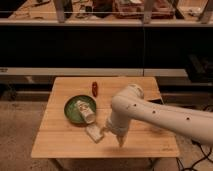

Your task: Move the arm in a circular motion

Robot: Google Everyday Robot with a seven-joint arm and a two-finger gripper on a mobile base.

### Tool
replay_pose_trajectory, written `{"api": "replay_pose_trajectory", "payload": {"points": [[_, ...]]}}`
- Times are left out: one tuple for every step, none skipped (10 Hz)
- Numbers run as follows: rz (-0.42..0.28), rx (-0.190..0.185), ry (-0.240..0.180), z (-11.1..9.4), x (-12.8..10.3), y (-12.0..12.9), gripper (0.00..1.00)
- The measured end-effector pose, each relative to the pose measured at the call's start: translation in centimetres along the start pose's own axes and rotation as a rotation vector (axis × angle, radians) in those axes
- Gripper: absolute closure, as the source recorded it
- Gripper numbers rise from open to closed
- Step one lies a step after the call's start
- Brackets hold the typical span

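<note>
One arm [150,112] — tool [120,140] low | packet [95,133], bowl [80,109] beside

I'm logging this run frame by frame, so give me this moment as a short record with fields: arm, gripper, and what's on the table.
arm: cream-white arm reaching in from the right, bent down over the table
gripper: gripper points down over the table's front middle
plate: green plate at left, holding a white item
red object: red object near the back edge
packet: pale packet beside the gripper
</note>
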Motion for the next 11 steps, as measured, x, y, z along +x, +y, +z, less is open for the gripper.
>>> {"api": "replay_pose_trajectory", "payload": {"points": [[0.018, 0.008, 0.014, -0.1, 0.7, 1.7, 0.35], [0.042, 0.016, 0.029, -0.5, 1.8, 2.8, 0.35], [0.086, 0.031, 0.06, -1.5, 4.0, 4.0, 0.35], [0.15, 0.051, 0.104, -3.2, 7.2, 5.4, 0.35], [0.214, 0.07, 0.144, -5.0, 10.2, 6.5, 0.35], [0.292, 0.089, 0.198, -7.4, 14.2, 7.7, 0.35], [0.388, 0.108, 0.254, -10.1, 18.5, 8.7, 0.35], [0.486, 0.111, 0.308, -12.3, 22.7, 9.3, 0.35], [0.534, 0.11, 0.333, -13.2, 24.7, 9.3, 0.35], [0.579, 0.111, 0.356, -14.2, 26.4, 9.5, 0.35], [0.611, 0.106, 0.375, -14.8, 27.6, 9.9, 0.35]]}}
